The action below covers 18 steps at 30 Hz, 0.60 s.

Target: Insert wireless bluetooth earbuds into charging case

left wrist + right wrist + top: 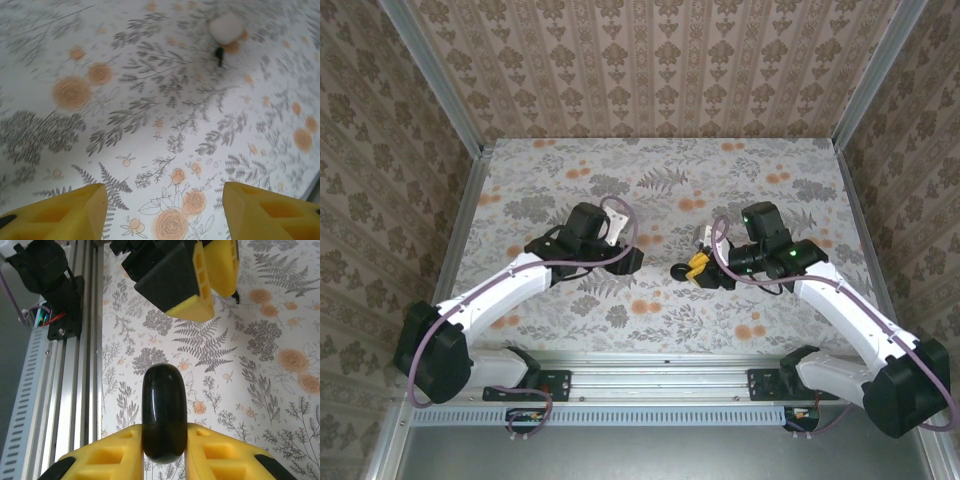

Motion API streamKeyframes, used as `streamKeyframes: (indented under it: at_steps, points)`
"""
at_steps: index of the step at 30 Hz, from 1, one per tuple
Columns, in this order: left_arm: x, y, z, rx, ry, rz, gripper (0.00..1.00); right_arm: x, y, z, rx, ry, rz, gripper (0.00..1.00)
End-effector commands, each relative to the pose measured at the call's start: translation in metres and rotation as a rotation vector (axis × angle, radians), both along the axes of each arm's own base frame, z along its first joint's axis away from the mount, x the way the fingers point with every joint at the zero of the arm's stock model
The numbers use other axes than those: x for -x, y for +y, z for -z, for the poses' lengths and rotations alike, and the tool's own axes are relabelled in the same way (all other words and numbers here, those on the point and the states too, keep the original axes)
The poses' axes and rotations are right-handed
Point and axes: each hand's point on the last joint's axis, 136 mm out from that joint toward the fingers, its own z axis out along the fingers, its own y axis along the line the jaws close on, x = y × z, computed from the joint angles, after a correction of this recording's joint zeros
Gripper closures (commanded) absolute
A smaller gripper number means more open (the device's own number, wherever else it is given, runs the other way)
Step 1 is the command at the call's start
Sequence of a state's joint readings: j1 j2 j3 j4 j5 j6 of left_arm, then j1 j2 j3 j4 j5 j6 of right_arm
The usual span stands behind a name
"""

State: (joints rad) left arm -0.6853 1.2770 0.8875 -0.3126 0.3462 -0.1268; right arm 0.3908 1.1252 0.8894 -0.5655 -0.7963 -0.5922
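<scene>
A small white object lies far off on the flowered table, with one tiny black earbud [219, 53] just in front of it. My left gripper [165, 205] hangs open over bare tabletop, nothing between its yellow fingers [65, 212]. In the top view it [634, 261] sits left of centre and points right. My right gripper [165, 442] is shut on the glossy black round charging case, held on edge above the table. From above, that gripper [696, 266] points left with the case [678, 271] at its tip, a short gap from the left gripper [205, 285].
An aluminium rail [87, 340] runs along the table's near edge, close beside the right gripper. Patterned walls [650, 60] close in the table at the back and both sides. The floral table [650, 170] stretches out behind both grippers.
</scene>
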Motion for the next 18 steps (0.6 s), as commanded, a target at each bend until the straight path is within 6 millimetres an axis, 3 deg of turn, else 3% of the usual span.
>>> streamKeyframes:
  at_steps: [1, 9, 18]
  points:
    - [0.028, -0.011, -0.018, 0.058, -0.189, 0.297, 0.38, 0.006, -0.003, -0.003, 0.036, -0.025, -0.059, 0.76]
    - [0.076, -0.015, -0.041, 0.181, -0.543, 0.637, 0.39, 0.001, 0.000, -0.011, 0.043, -0.058, -0.096, 0.78]
    - [0.097, -0.031, -0.057, 0.211, -0.627, 0.823, 0.42, 0.012, 0.021, -0.019, -0.001, -0.085, -0.195, 0.79]
